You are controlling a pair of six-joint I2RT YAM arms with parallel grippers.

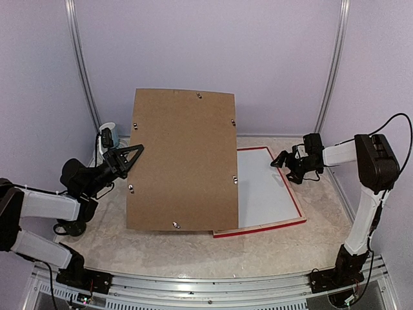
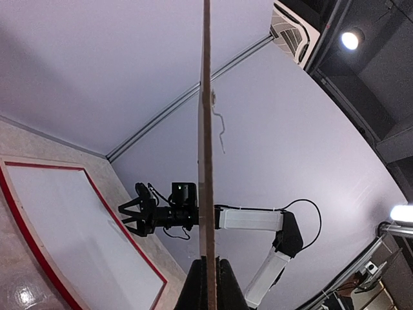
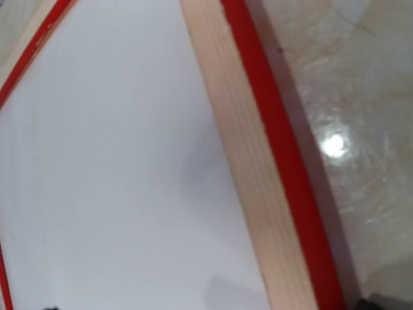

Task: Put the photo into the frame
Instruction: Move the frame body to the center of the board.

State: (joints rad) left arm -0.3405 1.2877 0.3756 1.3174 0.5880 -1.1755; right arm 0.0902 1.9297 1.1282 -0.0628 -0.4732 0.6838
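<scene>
The frame [image 1: 258,227] lies on the table with its pale wood back up and its red edges showing. A white sheet [image 1: 264,187] fills it; I cannot tell whether this is the photo's back. My left gripper [image 1: 132,152] is shut on the left edge of a brown backing board [image 1: 184,158], held raised and tilted over the frame's left half. In the left wrist view the board [image 2: 205,129] is edge-on between the shut jaws. My right gripper [image 1: 277,161] hangs open just above the frame's right bar [image 3: 258,174], holding nothing. Its fingertips just show at the bottom edge of the right wrist view.
Small metal clips [image 1: 234,179] dot the board's edges. A white object [image 1: 106,129] stands at the back left by the wall. Pale walls close in the table on three sides, and a metal rail [image 1: 206,284] runs along the near edge.
</scene>
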